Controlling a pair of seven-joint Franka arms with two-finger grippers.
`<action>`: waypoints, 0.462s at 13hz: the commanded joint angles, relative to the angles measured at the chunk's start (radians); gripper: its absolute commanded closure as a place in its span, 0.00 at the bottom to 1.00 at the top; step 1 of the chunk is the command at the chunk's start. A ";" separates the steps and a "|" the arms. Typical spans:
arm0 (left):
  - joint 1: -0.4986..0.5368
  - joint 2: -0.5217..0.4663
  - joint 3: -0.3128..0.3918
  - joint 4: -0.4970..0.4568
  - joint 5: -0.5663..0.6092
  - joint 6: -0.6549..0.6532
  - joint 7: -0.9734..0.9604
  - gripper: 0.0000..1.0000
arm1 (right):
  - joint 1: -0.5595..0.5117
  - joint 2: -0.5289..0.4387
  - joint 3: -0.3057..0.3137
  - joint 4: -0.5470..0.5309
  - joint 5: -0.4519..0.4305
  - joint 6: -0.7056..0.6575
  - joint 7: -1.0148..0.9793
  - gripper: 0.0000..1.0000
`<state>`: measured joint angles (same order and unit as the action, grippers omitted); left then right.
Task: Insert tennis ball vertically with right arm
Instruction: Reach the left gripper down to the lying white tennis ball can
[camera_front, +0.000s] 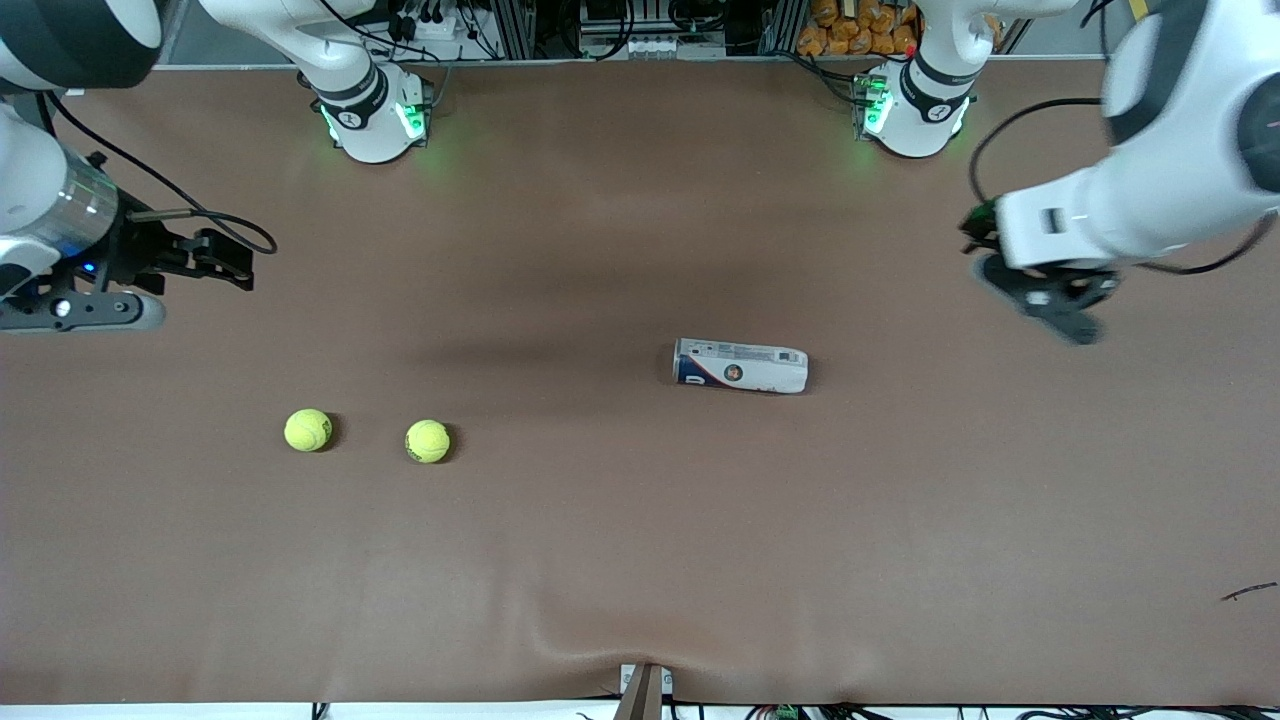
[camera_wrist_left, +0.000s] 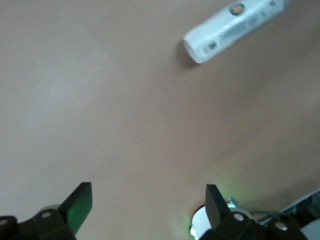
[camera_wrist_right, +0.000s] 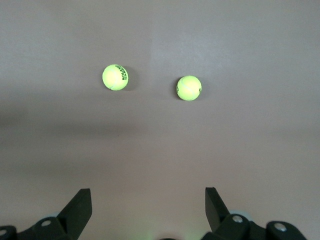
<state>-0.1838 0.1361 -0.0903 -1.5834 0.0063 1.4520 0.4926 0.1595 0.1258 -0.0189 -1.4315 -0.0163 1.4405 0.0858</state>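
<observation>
Two yellow-green tennis balls lie side by side toward the right arm's end of the table, one (camera_front: 308, 430) (camera_wrist_right: 115, 77) closer to that end than the other (camera_front: 428, 441) (camera_wrist_right: 189, 88). A white and blue ball tube (camera_front: 740, 366) (camera_wrist_left: 235, 27) lies on its side mid-table. My right gripper (camera_front: 215, 262) (camera_wrist_right: 147, 205) hangs open and empty above the table at the right arm's end, well apart from the balls. The left gripper (camera_front: 1060, 310) (camera_wrist_left: 148, 202) hovers open and empty over the left arm's end, apart from the tube.
A brown mat (camera_front: 640, 560) covers the whole table. Both arm bases (camera_front: 370, 115) (camera_front: 915, 110) glow green along the edge farthest from the front camera. A small dark scrap (camera_front: 1250, 592) lies near the front corner at the left arm's end.
</observation>
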 joint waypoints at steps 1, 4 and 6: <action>0.000 0.086 -0.011 0.019 -0.023 -0.003 0.203 0.00 | -0.001 -0.024 -0.006 0.011 -0.017 0.005 0.019 0.00; -0.006 0.154 -0.063 0.014 0.018 0.088 0.398 0.00 | -0.053 -0.046 -0.009 0.016 -0.005 0.003 -0.003 0.00; -0.040 0.189 -0.097 0.008 0.090 0.151 0.457 0.00 | -0.063 -0.051 -0.009 0.017 -0.004 0.001 -0.017 0.00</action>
<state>-0.1976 0.3039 -0.1573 -1.5856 0.0374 1.5694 0.8961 0.1128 0.0900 -0.0361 -1.4119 -0.0167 1.4451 0.0821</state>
